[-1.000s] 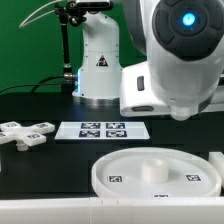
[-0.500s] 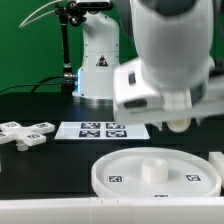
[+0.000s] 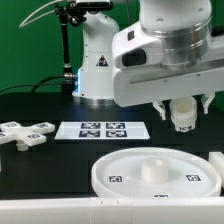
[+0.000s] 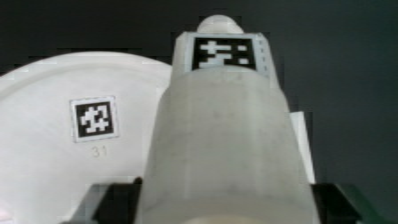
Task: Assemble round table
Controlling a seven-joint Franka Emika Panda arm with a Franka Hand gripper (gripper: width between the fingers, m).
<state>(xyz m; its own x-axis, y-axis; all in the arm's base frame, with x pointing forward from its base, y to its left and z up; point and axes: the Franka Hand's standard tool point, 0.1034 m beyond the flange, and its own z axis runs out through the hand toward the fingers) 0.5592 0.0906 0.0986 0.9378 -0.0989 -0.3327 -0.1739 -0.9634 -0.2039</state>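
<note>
The round disc (image 3: 160,176) lies flat at the front of the table, with a raised hub in its middle and tags on its face. It also shows in the wrist view (image 4: 71,105). My gripper (image 3: 184,108) is shut on the short cylinder leg (image 3: 183,117) and holds it in the air above the disc's far right side. In the wrist view the leg (image 4: 222,140) fills the space between the dark fingers (image 4: 111,200), its tag facing the camera. The cross-shaped foot (image 3: 25,131) lies on the table at the exterior view's left.
The marker board (image 3: 103,130) lies flat between the foot and the disc. The robot's white base (image 3: 97,65) stands behind it. A white edge (image 3: 216,160) shows at the exterior view's right.
The hand has come toward the camera and turned, so the gripper with the leg in it now shows above the disc's far right side.
</note>
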